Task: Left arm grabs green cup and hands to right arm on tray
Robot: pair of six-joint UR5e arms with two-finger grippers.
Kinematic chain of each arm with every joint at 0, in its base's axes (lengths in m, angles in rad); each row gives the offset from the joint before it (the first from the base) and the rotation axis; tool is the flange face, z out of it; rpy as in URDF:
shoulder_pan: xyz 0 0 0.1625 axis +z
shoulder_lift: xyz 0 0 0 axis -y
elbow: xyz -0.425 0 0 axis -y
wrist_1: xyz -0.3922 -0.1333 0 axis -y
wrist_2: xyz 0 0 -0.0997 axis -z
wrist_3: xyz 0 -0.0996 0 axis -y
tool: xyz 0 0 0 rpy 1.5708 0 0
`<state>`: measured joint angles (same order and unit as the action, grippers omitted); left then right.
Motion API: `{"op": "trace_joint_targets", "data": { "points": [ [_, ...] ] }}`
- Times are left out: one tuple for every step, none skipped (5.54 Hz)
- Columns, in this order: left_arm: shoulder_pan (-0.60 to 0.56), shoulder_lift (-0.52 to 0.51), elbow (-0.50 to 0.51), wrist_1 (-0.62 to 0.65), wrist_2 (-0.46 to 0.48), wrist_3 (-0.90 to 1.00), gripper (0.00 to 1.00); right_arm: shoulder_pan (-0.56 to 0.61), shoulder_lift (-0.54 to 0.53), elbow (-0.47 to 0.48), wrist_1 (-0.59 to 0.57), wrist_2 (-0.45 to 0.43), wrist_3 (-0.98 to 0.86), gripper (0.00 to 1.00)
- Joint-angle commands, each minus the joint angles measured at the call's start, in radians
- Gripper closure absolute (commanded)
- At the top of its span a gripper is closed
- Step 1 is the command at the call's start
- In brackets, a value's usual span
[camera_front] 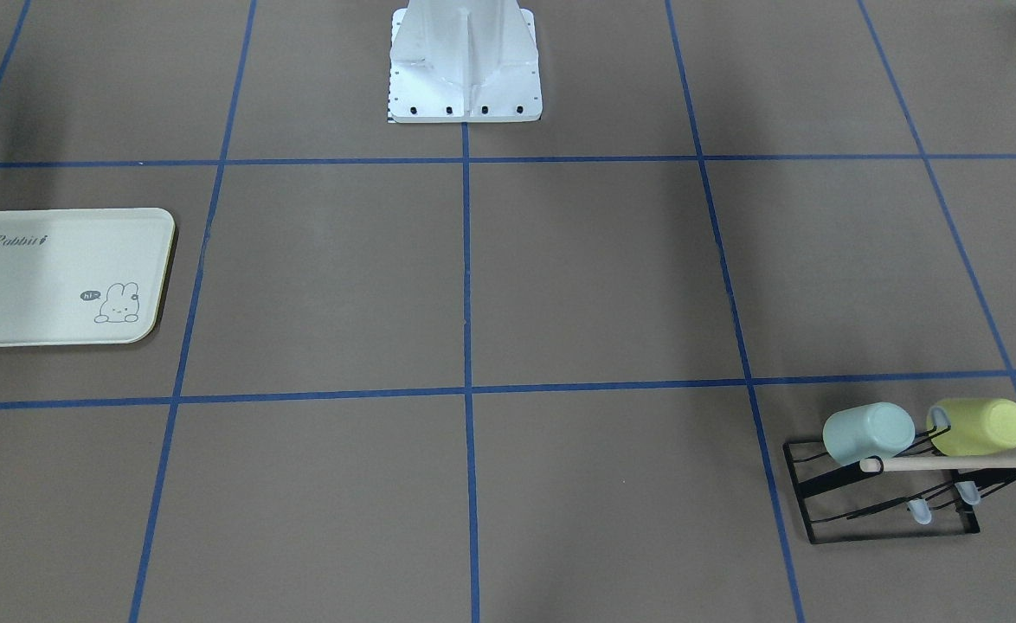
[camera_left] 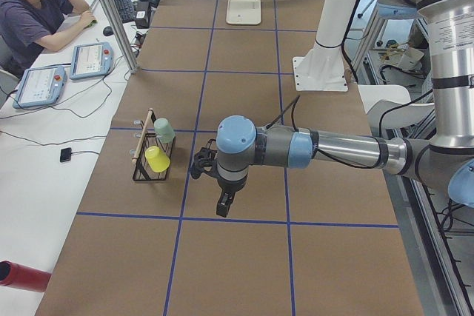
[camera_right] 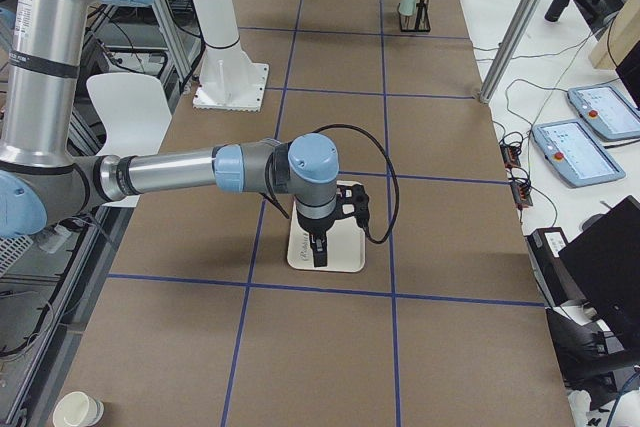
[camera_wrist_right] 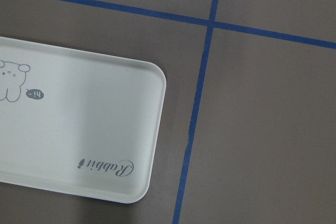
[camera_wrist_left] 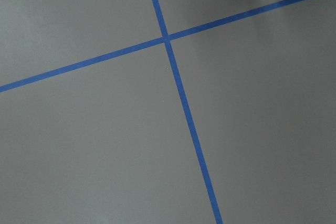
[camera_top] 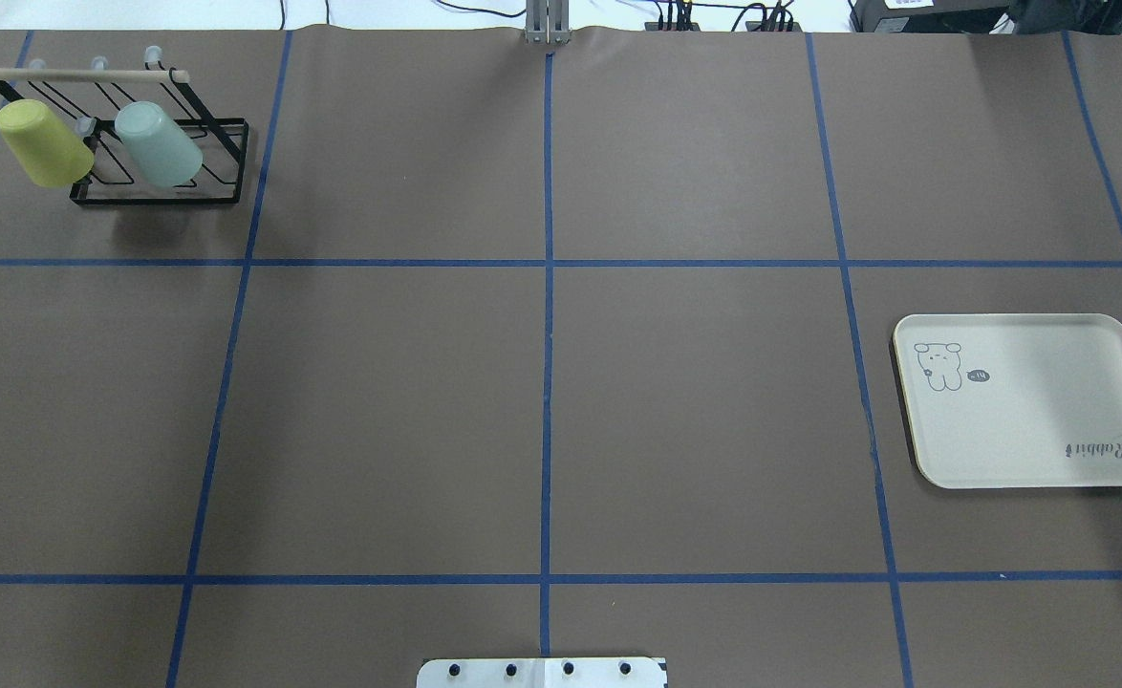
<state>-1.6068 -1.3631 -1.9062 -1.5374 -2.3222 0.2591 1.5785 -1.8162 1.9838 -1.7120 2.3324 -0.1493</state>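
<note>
Exterior left: left gripper (camera_left: pixel 222 211) hangs free, opening unclear.

Silver tubes on the left arm (camera_left: pixel 341 149) and right arm (camera_right: pixel 170 172), grey joints with pale blue caps (camera_left: pixel 235 135). Thin black cable (camera_right: pixel 394 192) looped at each wrist. White flared pedestal (camera_front: pixel 465 52), four black bolts (camera_front: pixel 449 111) along its plate.

light: bright, even, from above | shadows: soft, beside tray (camera_front: pixel 41 285) | focus: left wrist view slightly soft
</note>
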Motion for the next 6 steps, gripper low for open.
{"op": "trace_joint_targets", "data": {
  "points": [
    [0.005,-0.034,-0.008,-0.001,0.0,-0.01,0.0,0.0,0.003,-0.002,0.0,-0.001,0.0,0.0],
    [0.005,-0.103,-0.005,-0.015,-0.002,-0.012,0.0,0.0,0.003,-0.002,0.0,-0.001,0.0,0.0],
    [0.011,-0.132,0.007,-0.045,0.001,-0.011,0.0,0.0,0.003,-0.002,-0.001,-0.001,0.0,0.0],
    [0.018,-0.21,0.057,-0.103,-0.006,-0.012,0.0,0.0,0.003,-0.006,-0.002,-0.001,0.0,0.0],
    [0.065,-0.268,0.079,-0.102,-0.097,-0.088,0.0,0.0,0.003,-0.007,-0.002,-0.001,0.0,0.0],
    [0.094,-0.31,0.085,-0.118,-0.144,-0.277,0.0,0.0,0.005,-0.007,-0.002,0.001,0.0,0.0]
  ]
}}
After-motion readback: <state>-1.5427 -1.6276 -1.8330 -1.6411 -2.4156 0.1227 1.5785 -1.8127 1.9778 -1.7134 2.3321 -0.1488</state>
